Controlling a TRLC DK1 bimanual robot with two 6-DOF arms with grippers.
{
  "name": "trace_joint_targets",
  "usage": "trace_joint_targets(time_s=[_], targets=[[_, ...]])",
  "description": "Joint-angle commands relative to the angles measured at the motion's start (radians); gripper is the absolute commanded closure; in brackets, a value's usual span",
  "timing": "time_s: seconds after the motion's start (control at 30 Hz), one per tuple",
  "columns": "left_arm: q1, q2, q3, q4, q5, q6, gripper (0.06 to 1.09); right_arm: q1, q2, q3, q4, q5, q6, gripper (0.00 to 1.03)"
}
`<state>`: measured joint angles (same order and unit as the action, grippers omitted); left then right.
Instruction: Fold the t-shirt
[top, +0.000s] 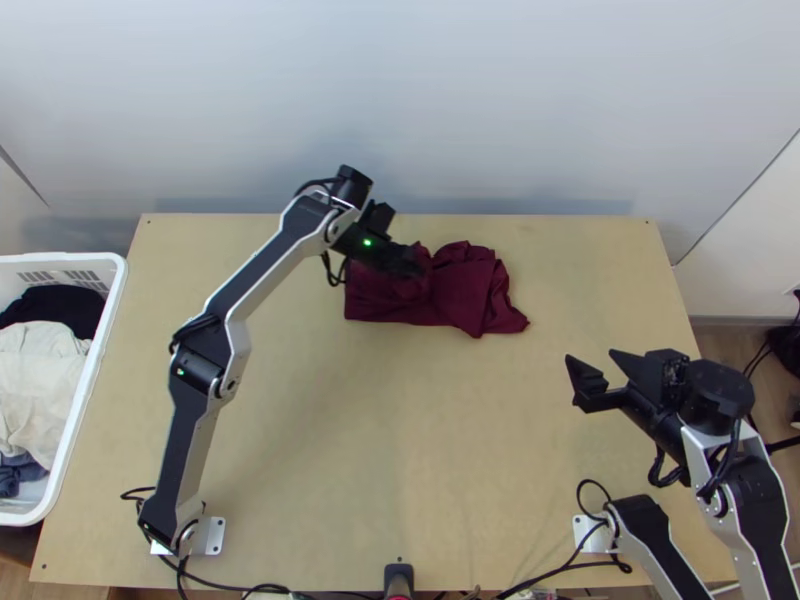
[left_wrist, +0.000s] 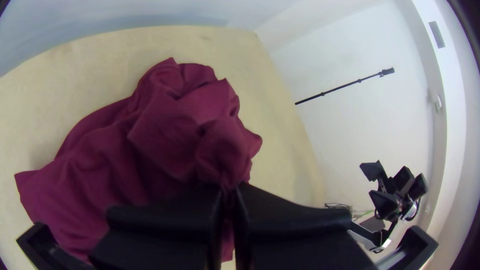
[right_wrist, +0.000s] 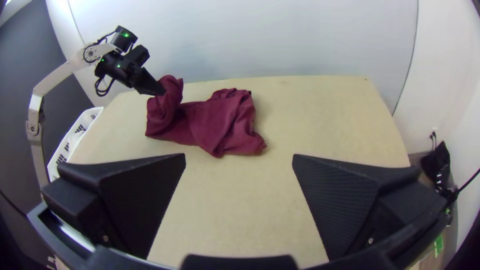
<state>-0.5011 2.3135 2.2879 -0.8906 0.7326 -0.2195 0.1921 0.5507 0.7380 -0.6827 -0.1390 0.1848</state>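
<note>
On tbl (top: 400, 450), maroon tee (top: 470, 292) bunched; L grip. (top: 415, 264) pinching it, R grip. (top: 591, 357) agape, empty.

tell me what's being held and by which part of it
The left pincer holds the maroon t-shirt by a bunched, raised fold; which part of the garment cannot be told.

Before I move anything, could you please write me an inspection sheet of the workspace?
Surface: light wooden table.
Job's things: dark red T-shirt, bunched toward the far edge, one part raised.
Clutter: small black object at the near edge.
Left gripper: shut on the raised part.
Right gripper: open, away from the shirt.
Cables: black cables along the near edge.
Surroundings: white basket of clothes at left; pale wall behind.
</note>
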Motion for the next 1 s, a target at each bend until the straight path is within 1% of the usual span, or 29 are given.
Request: trace_joint_targets(time_s=[0.0,0.2,0.33,0.43,0.53,0.57,0.67,0.77,0.8,0.83,0.87,0.93,0.97], targets=[[-0.039,0.03,0.021,0.122,0.001,-0.073,1.05,-0.037,-0.051,-0.045,-0.014,-0.01,0.013,0.04],[-0.074,0.035,0.021,0.289,0.001,-0.173,1.05,-0.052,-0.063,-0.066,-0.012,-0.02,0.021,0.04],[-0.114,0.043,0.021,0.348,0.001,-0.182,1.05,-0.062,-0.067,-0.074,-0.012,-0.024,0.021,0.04],[-0.139,0.063,0.021,0.4,-0.001,-0.212,1.05,-0.069,-0.072,-0.078,-0.012,-0.024,0.022,0.04],[-0.148,0.095,0.022,0.487,-0.001,-0.282,1.05,-0.08,-0.078,-0.084,-0.012,-0.031,0.03,0.04],[-0.151,0.101,0.022,0.506,-0.001,-0.288,1.05,-0.082,-0.081,-0.086,-0.014,-0.036,0.038,0.04],[-0.157,0.126,0.022,0.578,-0.016,-0.325,1.05,-0.085,-0.09,-0.094,-0.021,-0.05,0.044,0.04],[-0.175,0.141,0.022,0.621,-0.033,-0.331,1.05,-0.089,-0.094,-0.091,-0.025,-0.051,0.045,0.04],[-0.183,0.146,0.022,0.633,-0.052,-0.33,1.05,-0.089,-0.095,-0.088,-0.023,-0.051,0.045,0.04],[-0.188,0.152,0.022,0.653,-0.07,-0.333,1.03,-0.089,-0.095,-0.084,-0.023,-0.053,0.045,0.04],[-0.192,0.156,0.022,0.67,-0.104,-0.336,0.86,-0.089,-0.095,-0.081,-0.023,-0.053,0.045,0.04],[-0.195,0.159,0.022,0.69,-0.136,-0.345,0.39,-0.089,-0.095,-0.081,-0.018,-0.053,0.042,0.04],[-0.192,0.158,0.022,0.71,-0.142,-0.376,0.26,-0.088,-0.095,-0.081,-0.017,-0.053,0.039,0.04]])
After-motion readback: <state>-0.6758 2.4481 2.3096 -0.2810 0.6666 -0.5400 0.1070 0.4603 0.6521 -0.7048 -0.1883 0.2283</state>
